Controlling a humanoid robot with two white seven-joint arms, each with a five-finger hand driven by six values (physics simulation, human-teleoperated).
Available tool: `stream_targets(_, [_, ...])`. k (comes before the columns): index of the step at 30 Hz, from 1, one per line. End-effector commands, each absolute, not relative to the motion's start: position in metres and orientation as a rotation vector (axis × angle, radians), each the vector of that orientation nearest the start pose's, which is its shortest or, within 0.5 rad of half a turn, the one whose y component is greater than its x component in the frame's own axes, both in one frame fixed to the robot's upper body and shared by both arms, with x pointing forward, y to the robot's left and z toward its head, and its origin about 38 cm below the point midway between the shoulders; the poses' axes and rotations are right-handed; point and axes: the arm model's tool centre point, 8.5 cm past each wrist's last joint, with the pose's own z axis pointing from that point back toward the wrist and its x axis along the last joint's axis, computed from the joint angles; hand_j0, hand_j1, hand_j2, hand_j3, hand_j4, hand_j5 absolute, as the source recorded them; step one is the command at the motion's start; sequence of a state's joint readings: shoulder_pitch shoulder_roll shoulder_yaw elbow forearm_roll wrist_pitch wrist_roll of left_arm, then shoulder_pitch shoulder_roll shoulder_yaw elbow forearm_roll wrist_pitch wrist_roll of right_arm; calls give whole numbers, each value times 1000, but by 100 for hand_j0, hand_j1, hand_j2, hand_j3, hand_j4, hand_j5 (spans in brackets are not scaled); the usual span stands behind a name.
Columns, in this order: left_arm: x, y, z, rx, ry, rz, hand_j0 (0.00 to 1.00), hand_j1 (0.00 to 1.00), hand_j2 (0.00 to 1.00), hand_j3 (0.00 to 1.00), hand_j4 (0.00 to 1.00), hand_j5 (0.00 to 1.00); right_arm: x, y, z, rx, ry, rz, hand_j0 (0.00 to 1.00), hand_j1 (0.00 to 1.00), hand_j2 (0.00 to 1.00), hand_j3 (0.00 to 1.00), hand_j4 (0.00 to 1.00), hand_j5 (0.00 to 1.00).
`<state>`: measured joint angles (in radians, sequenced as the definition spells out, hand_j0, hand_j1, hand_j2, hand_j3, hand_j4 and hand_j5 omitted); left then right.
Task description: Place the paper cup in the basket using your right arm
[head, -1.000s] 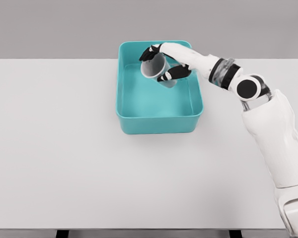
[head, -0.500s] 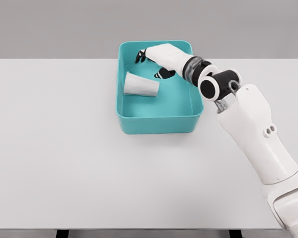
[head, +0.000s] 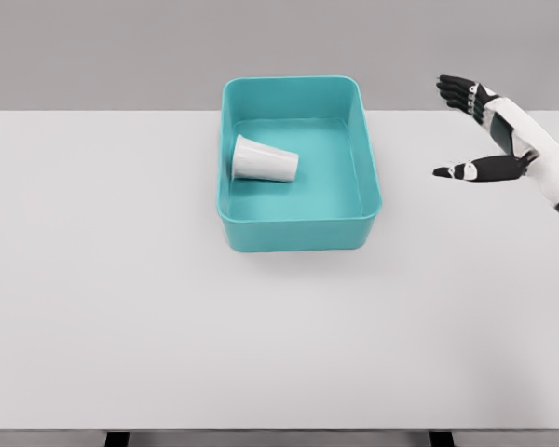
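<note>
One white paper cup (head: 264, 162) lies tipped on its side inside the teal basket (head: 298, 232), against the left wall. Half a second ago the right hand (head: 489, 130) hovered over the basket; now it sits well to the right, fingers spread, empty.

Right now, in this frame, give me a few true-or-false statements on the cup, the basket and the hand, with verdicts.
1. The paper cup lies on its side inside the basket. True.
2. The right hand is gripping the cup. False: it is open, well to the right of the basket, holding nothing.
3. The cup's wider end points toward the basket's left wall. True.
4. The basket sits on the table. True.
5. The cup stands upright on the table beside the basket. False: it is in the basket, tipped over.
</note>
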<state>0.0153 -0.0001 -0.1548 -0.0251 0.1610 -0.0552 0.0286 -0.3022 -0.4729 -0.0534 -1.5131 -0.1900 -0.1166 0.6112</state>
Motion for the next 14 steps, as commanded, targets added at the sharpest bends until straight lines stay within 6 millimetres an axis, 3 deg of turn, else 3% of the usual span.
stream_targets(1, [4,273,-262,111,-64,4,100,100,100,100,100,100,422,-378,231,14,-1808,723,100,100,100,100,100,100])
stream_targets(3, [4,273,-262,113,-64,4,100,100,100,100,100,100,423,-382,216,11,-1770,707,100,100,100,100,100,100])
stream_targets(11, [4,273,-262,111,-64,4,100,100,100,100,100,100,427,-387,194,-35,-1692,716,100,100,100,100,100,100])
stream_targets(14, [4,273,-262,113,-64,4,100,100,100,100,100,100,427,-388,197,-43,-1694,719,100,100,100,100,100,100])
